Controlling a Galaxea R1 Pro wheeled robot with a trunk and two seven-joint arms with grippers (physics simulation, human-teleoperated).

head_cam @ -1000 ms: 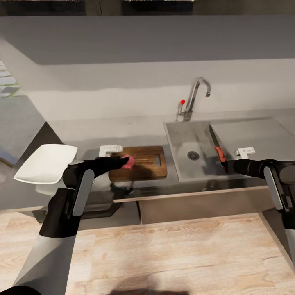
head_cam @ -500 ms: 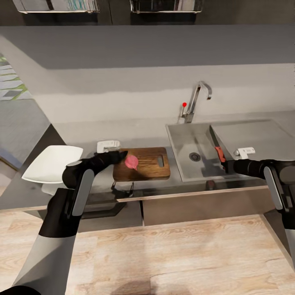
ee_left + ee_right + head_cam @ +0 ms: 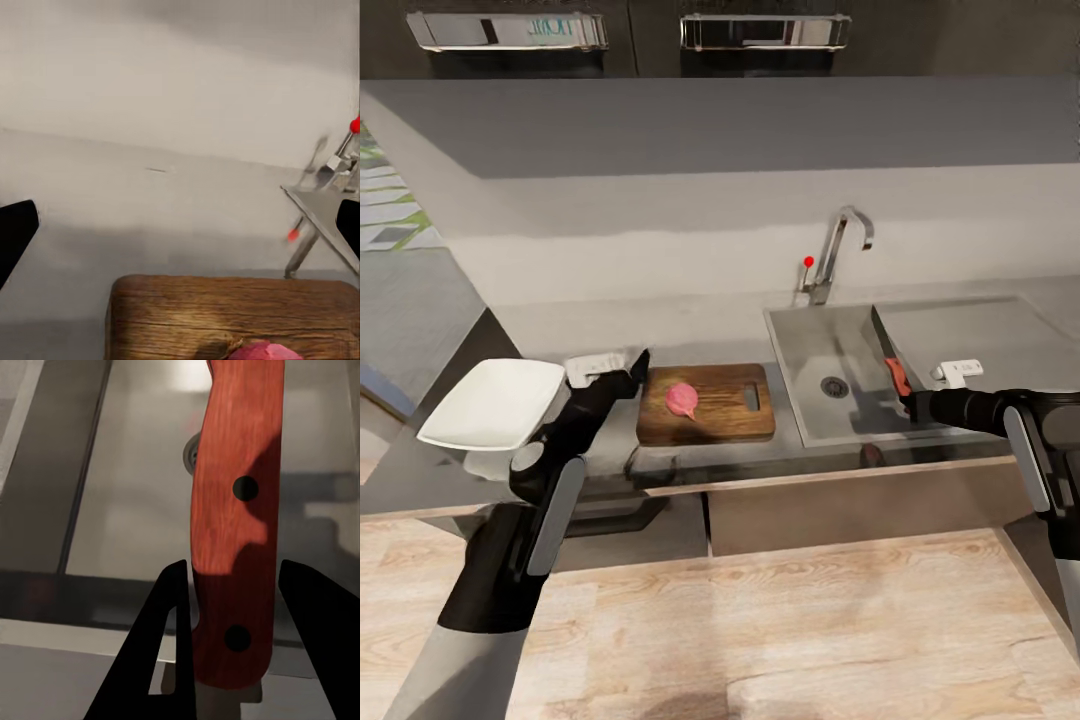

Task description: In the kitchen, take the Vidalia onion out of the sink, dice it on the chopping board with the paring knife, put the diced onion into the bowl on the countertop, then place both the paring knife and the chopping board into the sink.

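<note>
1. Now the Vidalia onion [image 3: 682, 399] lies on the chopping board [image 3: 722, 418], near its left half, whole and not yet cut. The board lies flat on the desk [image 3: 690, 335], just left of the sink [image 3: 815, 345].
2. The left end effector [image 3: 641, 362] hovers beside the board's left far corner, apart from the onion. Its fingers are spread wide and hold nothing.
3. The right end effector [image 3: 905, 402] is closed on the paring knife [image 3: 887, 355] at the red-orange handle, at the sink's right side. The dark blade points away from the robot, along the edge of the drainboard.
4. The bowl [image 3: 490, 402] stands at the desk's left end, well apart from the board.
5. I judge the onion as light, firm and round, with a smooth skin, so it can roll or slip under the blade. It is best held from 2 opposite sides, low on the bulb.
6. The knife is slim and stiff; the hold on the handle seems right, but it must stay firm during the cutting.
</note>
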